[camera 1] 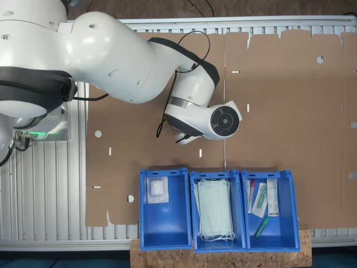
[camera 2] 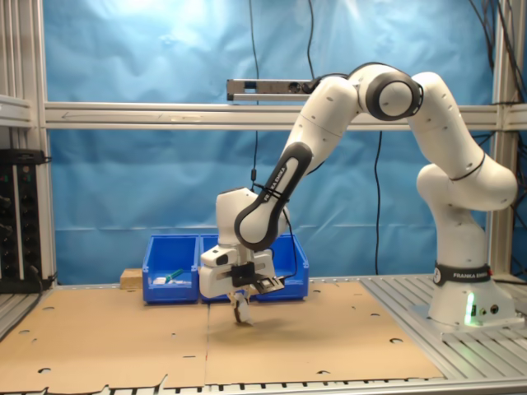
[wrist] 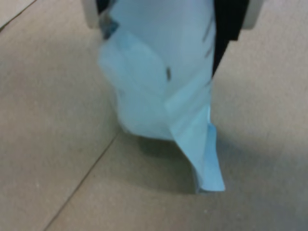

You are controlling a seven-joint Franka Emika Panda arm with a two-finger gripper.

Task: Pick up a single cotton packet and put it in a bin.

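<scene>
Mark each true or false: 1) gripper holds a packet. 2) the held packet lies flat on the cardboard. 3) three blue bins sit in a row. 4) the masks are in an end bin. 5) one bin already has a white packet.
1) True: the gripper is shut on a packet.
2) False: it hangs from the gripper above the cardboard.
3) True: three blue bins stand side by side.
4) False: the masks lie in the middle bin.
5) True: a white packet lies in the bin at the first exterior view's left.
</scene>
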